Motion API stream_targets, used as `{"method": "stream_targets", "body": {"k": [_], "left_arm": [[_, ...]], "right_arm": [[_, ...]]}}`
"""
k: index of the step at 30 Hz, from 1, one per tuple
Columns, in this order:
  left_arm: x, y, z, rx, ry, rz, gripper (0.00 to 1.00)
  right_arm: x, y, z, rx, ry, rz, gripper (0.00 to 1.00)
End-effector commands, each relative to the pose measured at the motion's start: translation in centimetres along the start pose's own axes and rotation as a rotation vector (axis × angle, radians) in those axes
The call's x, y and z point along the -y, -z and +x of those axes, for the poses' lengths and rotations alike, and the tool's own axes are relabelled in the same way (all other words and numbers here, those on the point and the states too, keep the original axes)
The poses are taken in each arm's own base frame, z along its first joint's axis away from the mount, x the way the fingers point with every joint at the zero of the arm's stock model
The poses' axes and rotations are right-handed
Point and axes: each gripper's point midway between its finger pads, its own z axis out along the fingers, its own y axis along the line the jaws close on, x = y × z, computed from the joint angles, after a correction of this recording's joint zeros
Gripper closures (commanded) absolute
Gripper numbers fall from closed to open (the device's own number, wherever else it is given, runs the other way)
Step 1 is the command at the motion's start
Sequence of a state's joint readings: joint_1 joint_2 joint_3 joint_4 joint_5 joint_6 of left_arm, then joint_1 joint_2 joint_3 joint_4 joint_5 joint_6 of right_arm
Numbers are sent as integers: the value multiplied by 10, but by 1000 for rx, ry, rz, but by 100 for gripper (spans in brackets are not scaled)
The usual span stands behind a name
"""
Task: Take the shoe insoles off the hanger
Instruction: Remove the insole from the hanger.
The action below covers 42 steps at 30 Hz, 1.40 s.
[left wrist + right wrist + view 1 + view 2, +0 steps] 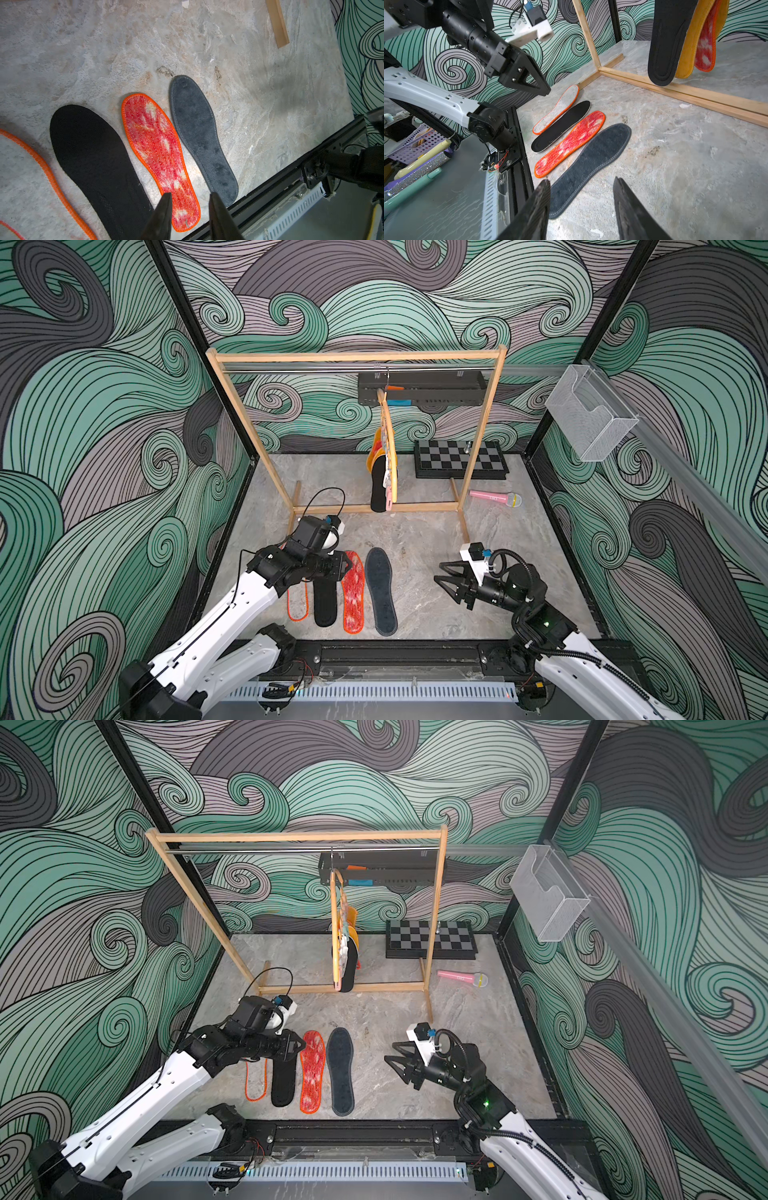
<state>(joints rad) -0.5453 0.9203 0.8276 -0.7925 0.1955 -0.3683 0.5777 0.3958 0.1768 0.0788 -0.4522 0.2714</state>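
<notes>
Low and left of centre in both top views, four insoles lie side by side on the floor (432,531): the pale insole (298,608), the black insole (325,605), the red insole (353,593) and the grey insole (381,593). Upper centre, the hanger (334,936) hangs edge-on from the rack (357,357), well apart from both arms, and the other insoles are clipped to it. The right wrist view shows a hanging black insole (668,41), a yellow insole (689,52) and a hanging red insole (705,45). They overlap so closely that their full count cannot be told.

The left gripper (190,196) hovers over one end of the laid row, jaws apart with nothing between them. The right gripper (438,571), lower right of centre, is likewise parted and empty, pointing toward the grey insole.

About half the job looks done, and the next step is probably a reach up to the hanger. Two things could go wrong there:

- The hanger hangs loose on the rail (311,369), so a sideways tug would likely swing it or lift it off rather than free an insole.
- Because the pads overlap, a pinch could catch two of them, or close on one of the pegs (389,502).
</notes>
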Motion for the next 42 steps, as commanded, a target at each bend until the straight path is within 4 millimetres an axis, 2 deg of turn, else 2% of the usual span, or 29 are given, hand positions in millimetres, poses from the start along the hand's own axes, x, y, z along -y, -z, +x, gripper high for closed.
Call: {"method": "stream_targets", "body": {"k": [1, 3, 5, 8, 11, 15, 19, 24, 30, 35, 38, 42], "left_arm": [[2, 3, -2, 22, -17, 17, 68], [2, 3, -2, 26, -17, 15, 68], [2, 4, -3, 29, -17, 17, 67], [4, 5, -3, 32, -23, 28, 67], [6, 7, -4, 49, -28, 36, 66], [16, 8, -15, 110, -40, 96, 64], [28, 7, -55, 285, 3, 157, 52], [42, 0, -110, 431, -89, 172, 38], [38, -22, -159, 442, -265, 80, 33], [17, -37, -189, 480, -326, 56, 32], [9, -37, -207, 526, -355, 105, 32], [15, -34, -224, 627, -461, 174, 32]], "right_arm": [[3, 2, 14, 2, -12, 7, 50], [6, 3, 24, 6, -17, 7, 50], [0, 6, 22, 31, -4, -23, 49], [5, 8, 23, 71, -4, 5, 47], [1, 11, 22, 86, 5, -13, 47], [4, 10, 24, 92, 1, -5, 47], [5, 9, 25, 85, -1, -1, 48], [4, 9, 25, 77, -4, -8, 48], [5, 9, 26, 78, -9, -1, 49], [6, 9, 27, 79, -10, -1, 49], [6, 8, 27, 81, -12, -1, 49], [7, 8, 28, 79, -16, 3, 49]]}}
